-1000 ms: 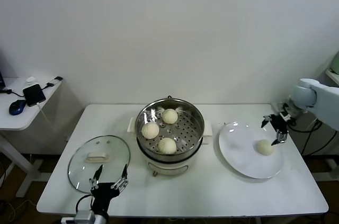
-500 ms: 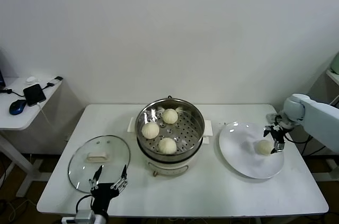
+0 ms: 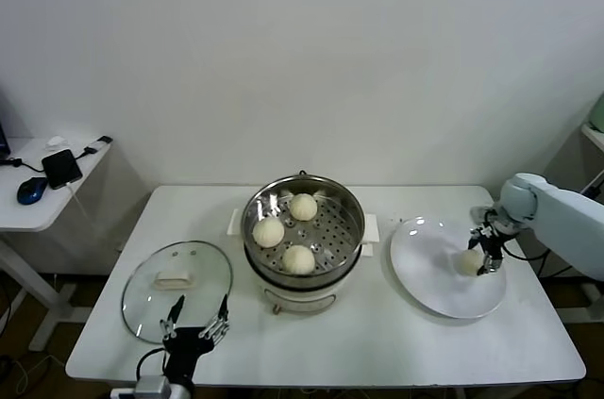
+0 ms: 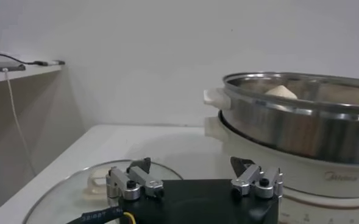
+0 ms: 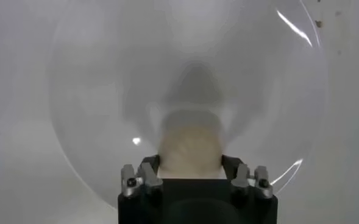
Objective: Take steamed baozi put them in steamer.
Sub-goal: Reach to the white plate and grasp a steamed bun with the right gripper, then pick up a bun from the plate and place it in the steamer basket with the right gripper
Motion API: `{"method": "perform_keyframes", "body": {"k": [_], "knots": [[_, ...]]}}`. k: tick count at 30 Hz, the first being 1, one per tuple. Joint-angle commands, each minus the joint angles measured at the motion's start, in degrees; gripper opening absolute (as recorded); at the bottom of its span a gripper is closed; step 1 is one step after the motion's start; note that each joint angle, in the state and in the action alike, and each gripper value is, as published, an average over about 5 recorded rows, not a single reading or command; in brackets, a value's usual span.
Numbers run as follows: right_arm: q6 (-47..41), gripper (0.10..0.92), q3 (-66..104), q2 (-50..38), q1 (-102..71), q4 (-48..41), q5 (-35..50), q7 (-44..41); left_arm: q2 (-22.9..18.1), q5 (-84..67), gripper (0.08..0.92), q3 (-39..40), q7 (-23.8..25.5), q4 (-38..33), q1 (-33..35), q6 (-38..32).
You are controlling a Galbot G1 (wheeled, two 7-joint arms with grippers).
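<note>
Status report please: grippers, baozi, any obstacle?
Right gripper open around last baozi on plate. Left gripper open, parked by lid. Three baozi in steamer.

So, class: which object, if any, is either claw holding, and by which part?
The right claw straddles the round cream-white bun on the flat white plate, fingers at its sides; a closed grip cannot be told. The left claw holds nothing.
</note>
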Motion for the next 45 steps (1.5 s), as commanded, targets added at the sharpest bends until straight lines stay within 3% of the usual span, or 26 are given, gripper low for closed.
{"method": "perform_keyframes", "body": {"k": [1,5,10,14,18,29,45], "knots": [[-2.39,0.666,-15.77,-2.11,19.19,10.02,9.76,-0.59,0.00,0.06,0.823,0.04,-0.01,-0.27,0.04,0.07],[-5.07,0.658,-31.97,1.00,38.37,17.85,24.50,-0.86,-0.08,0.31,0.823,0.44,0.01,-0.88,0.08,0.38],[-9.03,0.653,-39.97,7.45,53.97,28.23,38.62,-0.06,0.10,0.43,0.823,0.85,0.04,-1.57,0.36,0.60],[-13.66,0.653,-39.46,13.51,57.87,36.19,48.89,3.48,0.41,0.16,0.823,0.97,0.01,-1.98,0.41,0.69],[-17.56,0.653,-36.00,19.35,54.63,38.64,53.98,7.96,0.54,0.01,0.823,1.22,-0.12,-2.46,0.40,0.77],[-21.62,0.653,-31.40,29.04,37.52,30.85,50.73,13.90,0.54,0.03,0.823,1.65,-0.32,-2.95,0.99,0.67],[-22.75,0.653,-31.49,27.78,29.36,25.64,41.88,15.56,0.82,-0.53,0.823,1.57,-0.28,-2.23,0.36,0.59]]}}
